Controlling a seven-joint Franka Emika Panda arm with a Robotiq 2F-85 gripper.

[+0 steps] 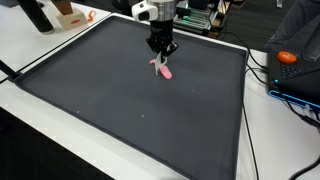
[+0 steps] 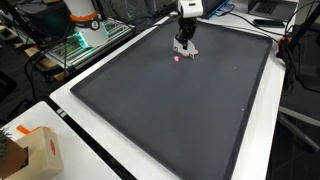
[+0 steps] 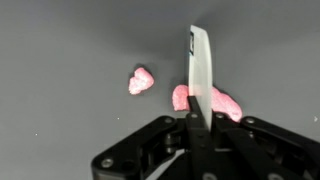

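With the jaws seemingly pressed together right over the larger pink piece (image 3: 224, 103) on the dark surface (image 3: 60, 60), near the smaller pink piece (image 3: 141, 80), any descent would likely press the held blade into it rather than grip it

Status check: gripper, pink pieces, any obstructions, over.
Gripper shut on white blade. Larger pink piece at blade, contact unclear; smaller pink piece apart. Nothing else nearby on mat.

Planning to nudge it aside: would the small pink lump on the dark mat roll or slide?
The small pink lump looks irregular, so it would probably tumble, not roll. Its small size suggests it is light. The dark mat looks matte, so it may drag.
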